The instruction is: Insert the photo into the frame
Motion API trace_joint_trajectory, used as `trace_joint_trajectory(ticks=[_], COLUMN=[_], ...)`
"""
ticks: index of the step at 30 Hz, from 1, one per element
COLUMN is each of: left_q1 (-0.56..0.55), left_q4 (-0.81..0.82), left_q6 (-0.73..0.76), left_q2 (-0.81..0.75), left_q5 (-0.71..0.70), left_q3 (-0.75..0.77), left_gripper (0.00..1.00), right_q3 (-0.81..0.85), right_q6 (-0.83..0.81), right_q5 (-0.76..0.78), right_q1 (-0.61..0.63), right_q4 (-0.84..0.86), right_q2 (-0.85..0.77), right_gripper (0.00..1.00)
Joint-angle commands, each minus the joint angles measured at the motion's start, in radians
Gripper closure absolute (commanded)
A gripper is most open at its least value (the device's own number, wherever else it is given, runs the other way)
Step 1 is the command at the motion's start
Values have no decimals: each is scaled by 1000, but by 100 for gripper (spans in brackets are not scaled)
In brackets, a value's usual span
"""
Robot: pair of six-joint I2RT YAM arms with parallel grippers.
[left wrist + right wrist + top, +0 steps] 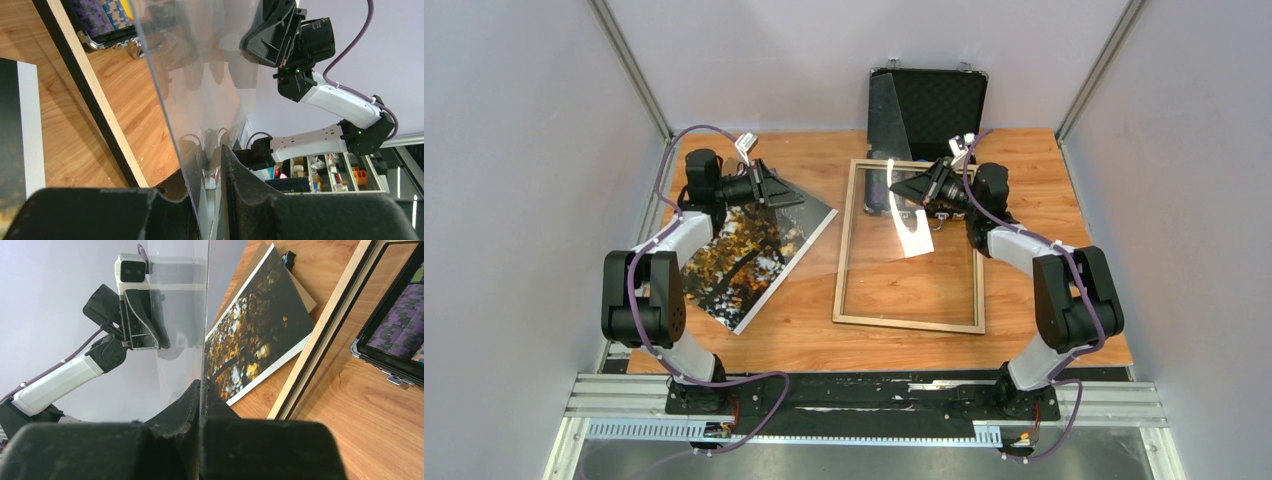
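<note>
r gripper (201, 390) fingers pressed together on edge of clear sheet (210, 75), held upright over table (814, 345). l gripper (207, 160) fingers straddle opposite edge, narrow gap, can't tell if pinching. photo (744, 255) face up, left of frame (909, 322), not touching. frame flat, wood side up.

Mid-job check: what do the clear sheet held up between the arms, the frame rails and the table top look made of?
Clear rectangular sheet: acrylic or glass, can't tell which; glossy, see-through, with reflections on it. Thin-railed rectangular frame: light natural wood, matte, black on one face. Table top: wood or wood-look laminate; orange-brown grain, slight sheen.
</note>
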Motion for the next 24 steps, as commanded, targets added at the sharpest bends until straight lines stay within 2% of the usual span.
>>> trace_joint_trajectory(ticks=[1, 8, 11, 12, 14, 18, 24], left_q1=[-8, -18, -20, -20, -19, -19, -22], left_q4=[65, 68, 69, 71, 73, 77, 57], left_q6=[-16, -16, -15, -13, -12, -14, -16], left_q2=[-12, 10, 19, 24, 31, 42, 42], left_q5=[-5, -10, -9, -9, -3, 3, 20], left_q3=[41, 52, 58, 58, 64, 71, 71], left_gripper=[78, 86, 100, 100, 100, 100, 100], right_q3=[-4, -9, -14, -17, -20, -21, -24], right_q6=[-32, -39, -51, -58, -74, -121, -187], right_q5=[26, 31, 38, 41, 48, 71, 103], right_q1=[10, 15, 16, 16, 17, 13, -7], right_q4=[35, 31, 22, 19, 7, -57, -126], right_q2=[-36, -39, -44, -47, -58, -88, -129], right_gripper=[100, 100, 98, 95, 85, 55, 31])
